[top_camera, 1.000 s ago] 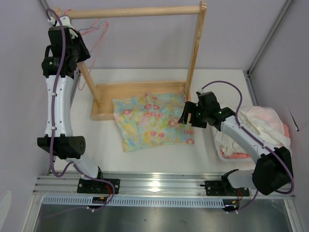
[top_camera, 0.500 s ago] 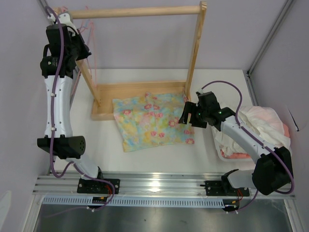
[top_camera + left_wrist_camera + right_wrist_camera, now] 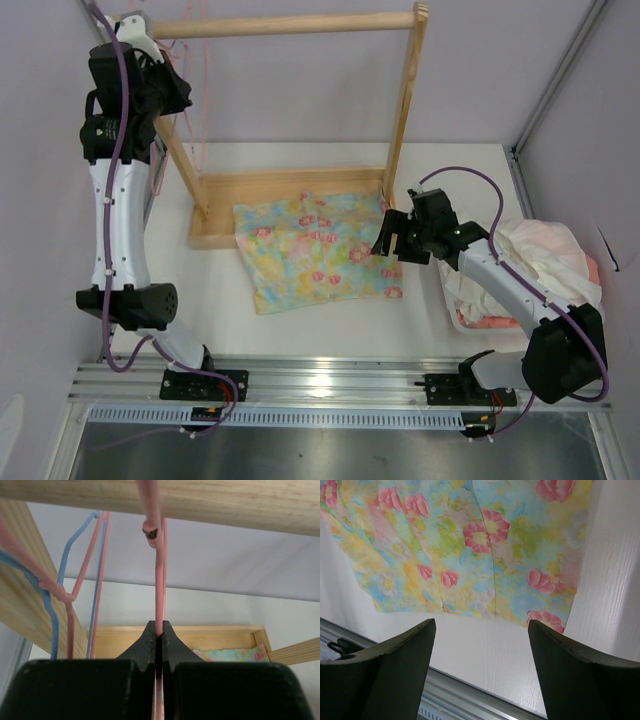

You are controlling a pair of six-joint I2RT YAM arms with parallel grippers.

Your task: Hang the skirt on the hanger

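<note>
Now left gripper (image 3: 156, 636), upper left of frame, had clamped shut on pink hanger (image 3: 159, 580) under wooden rail (image 3: 225, 500), arm raised slightly since earlier frame. At centre, skirt (image 3: 315, 250) stayed flat; right gripper (image 3: 388, 240) stayed wide open over its right edge.

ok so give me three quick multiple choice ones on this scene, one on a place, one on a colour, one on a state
1. Where is the skirt?
A) spread flat on the table
B) held up in the air
C) on the floor

2. What colour is the hanger wire in the left gripper?
A) blue
B) pink
C) white

3. How does the right gripper stand?
A) shut on cloth
B) shut on nothing
C) open

Answers:
1 A, the top view shows it lying spread on the tabletop.
2 B, the left wrist view shows pink wire pinched between the closed fingers.
3 C, its fingers stand wide apart above the skirt's edge, with nothing between them.
</note>
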